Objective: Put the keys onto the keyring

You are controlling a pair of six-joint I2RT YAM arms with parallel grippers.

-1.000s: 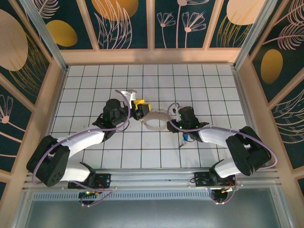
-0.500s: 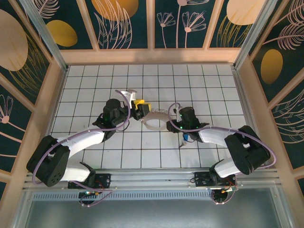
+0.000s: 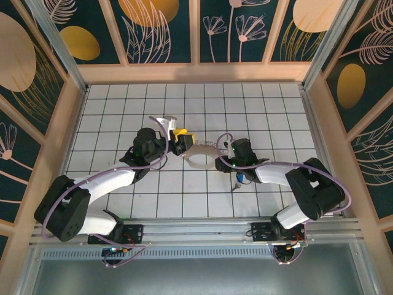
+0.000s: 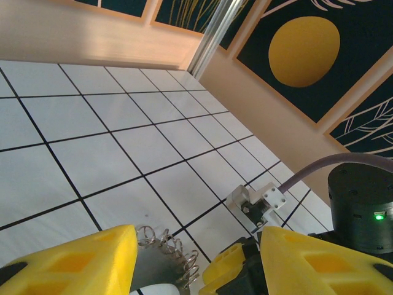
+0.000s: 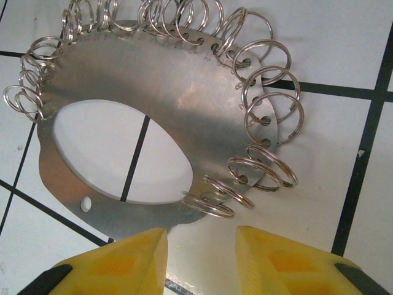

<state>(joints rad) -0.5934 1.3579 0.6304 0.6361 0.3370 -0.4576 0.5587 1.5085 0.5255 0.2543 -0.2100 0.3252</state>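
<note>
Keyring (image 5: 184,110) sitting between the grippers, left gripper (image 3: 182,141) hovering at its 10 o'clock, jaws spread well above the rim, right gripper (image 5: 201,246) at 3 o'clock, jaws spread beside the rim, key (image 3: 238,179) lying at 4 o'clock.

Left wrist view crops the keyring (image 4: 164,251) — the key (image 3: 239,179) lies out of view.

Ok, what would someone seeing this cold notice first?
The keyring, a flat silvery plate with an oval hole and wire loops fringing its edge, sits in the middle of the floor. The right gripper has its yellow fingers apart at the plate's near edge, and the left gripper is at the other end. The small blue key lies on the floor near the right gripper.
</note>
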